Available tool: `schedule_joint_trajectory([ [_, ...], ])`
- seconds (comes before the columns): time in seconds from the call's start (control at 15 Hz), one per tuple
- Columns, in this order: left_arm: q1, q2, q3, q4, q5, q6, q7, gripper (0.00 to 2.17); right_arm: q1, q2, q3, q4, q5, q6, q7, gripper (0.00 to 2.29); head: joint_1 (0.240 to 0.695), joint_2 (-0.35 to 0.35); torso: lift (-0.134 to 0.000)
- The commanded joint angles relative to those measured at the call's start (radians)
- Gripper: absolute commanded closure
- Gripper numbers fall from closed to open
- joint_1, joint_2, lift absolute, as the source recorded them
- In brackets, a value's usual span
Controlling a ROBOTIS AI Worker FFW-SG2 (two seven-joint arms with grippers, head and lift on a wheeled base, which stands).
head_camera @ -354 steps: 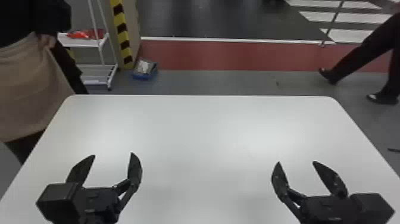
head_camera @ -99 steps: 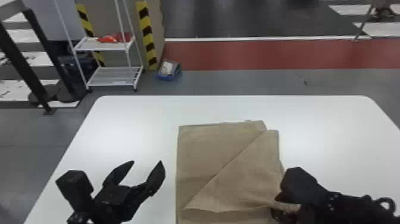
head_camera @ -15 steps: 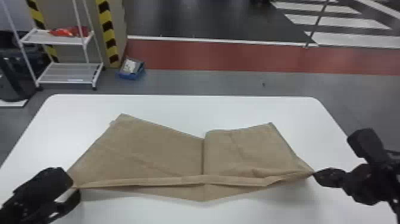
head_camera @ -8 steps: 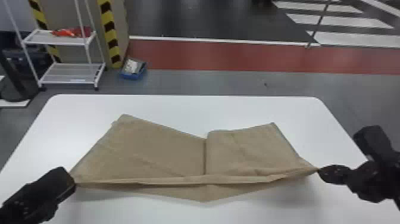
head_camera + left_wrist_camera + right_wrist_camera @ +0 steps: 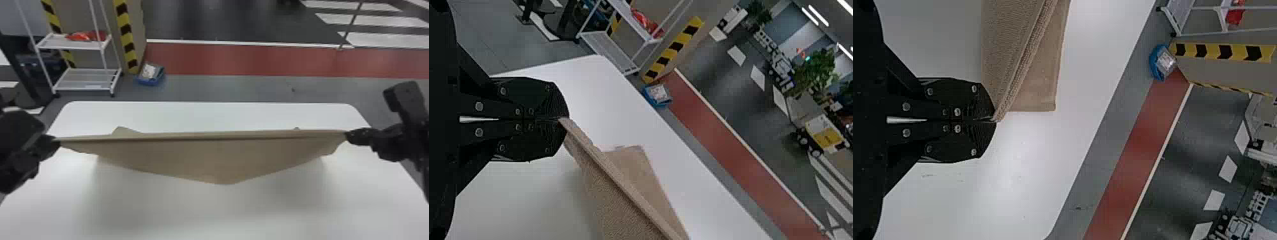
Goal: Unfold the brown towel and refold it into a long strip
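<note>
- Brown towel: suspended between the two arms over the white desk, its upper edge drawn nearly straight from side to side.
- Long axis of the held edge: left to right, across the robot's front. Neither arm is nearer; each has one end.
- Left pincer: fingers together, clamped on the towel's left end. The cloth runs from its tips toward the robot's right.
- Right pincer: fingers together, clamped on the towel's right end. The cloth runs from its tips toward the robot's left.
- Below the taut edge the cloth hangs in a shallow point near mid-span, with shadow on the desk beneath. Contact there: probably none, but the head view does not settle it.
- Beyond the edge, on the side away from the robot, further cloth shows in both wrist views, with a squared corner in each.
- Step in hand, judged: opening out the towel by a two-handed lift; strip not yet formed.
- Next move, judged: keep both ends level and lift the cloth higher, still stretched, long side crosswise, before folding. Uneven height or slack could set a skewed crease; a thin grip at either end could slip.
- Writing: no lettering or label made out on the towel.
</note>
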Motion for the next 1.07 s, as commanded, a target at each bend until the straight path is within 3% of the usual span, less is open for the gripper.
schedule_joint_trajectory([
  [0.0, -0.164, 0.016, -0.005, -0.004, 0.002, 0.179, 0.003, 2.15, -0.125, 0.012, 0.052, 0.067, -0.011, 0.072, -0.07, 2.07, 0.695, -0.048, -0.103],
  [0.13, -0.311, 0.018, -0.052, 0.101, 0.008, 0.287, 0.037, 2.15, -0.226, 0.032, 0.097, 0.144, -0.048, 0.079, -0.139, 2.07, 0.692, -0.02, -0.103],
  [0.2, -0.402, 0.018, -0.094, 0.185, 0.011, 0.333, 0.069, 2.15, -0.286, 0.046, 0.123, 0.198, -0.083, 0.076, -0.19, 2.07, 0.67, -0.004, -0.103],
  [0.33, -0.573, -0.013, -0.155, 0.374, 0.015, 0.367, 0.152, 2.15, -0.415, 0.098, 0.152, 0.322, -0.092, 0.054, -0.273, 2.07, 0.613, 0.019, -0.103],
  [0.47, -0.685, -0.048, -0.167, 0.466, 0.021, 0.388, 0.227, 2.15, -0.512, 0.12, 0.156, 0.385, -0.094, 0.045, -0.334, 2.07, 0.569, 0.018, -0.103],
  [0.6, -0.715, -0.057, -0.167, 0.438, 0.043, 0.425, 0.272, 2.15, -0.553, 0.11, 0.14, 0.385, -0.096, 0.054, -0.337, 2.07, 0.521, 0.017, -0.103],
  [0.73, -0.678, -0.056, -0.172, 0.338, 0.078, 0.477, 0.292, 2.15, -0.547, 0.078, 0.089, 0.343, -0.168, 0.076, -0.325, 2.07, 0.463, 0.009, -0.103],
  [0.87, -0.561, -0.047, -0.17, 0.188, 0.089, 0.502, 0.287, 2.15, -0.473, 0.031, 0.031, 0.257, -0.195, 0.097, -0.285, 2.07, 0.448, -0.007, -0.103],
  [1.0, -0.368, -0.045, -0.158, 0.021, 0.083, 0.495, 0.287, 2.15, -0.318, 0.028, -0.071, 0.15, -0.2, 0.057, -0.216, 2.07, 0.459, -0.027, -0.103],
])
